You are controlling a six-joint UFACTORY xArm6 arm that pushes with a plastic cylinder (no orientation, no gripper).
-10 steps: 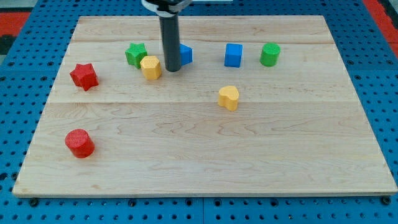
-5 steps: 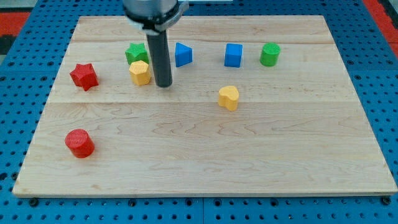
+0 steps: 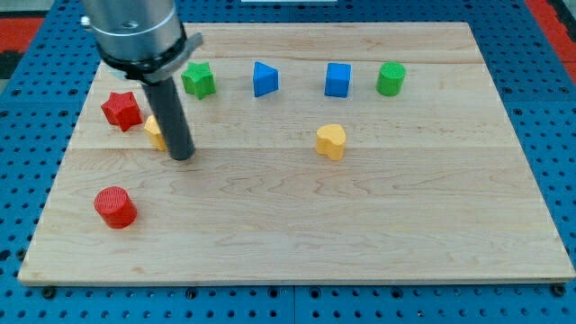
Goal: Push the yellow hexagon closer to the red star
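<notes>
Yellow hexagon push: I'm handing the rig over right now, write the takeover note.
My tip sits on the board at the yellow hexagon's right side, its rod hiding a small part of that block.
The yellow hexagon lies just right of and slightly below the red star, a small gap apparently between them.
Done: the hexagon is already close to the star.
Left: at most a short nudge toward the view's left, or stop here.

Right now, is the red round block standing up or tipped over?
Standing up: the red cylinder shows its flat round top, resting on the board.
</notes>
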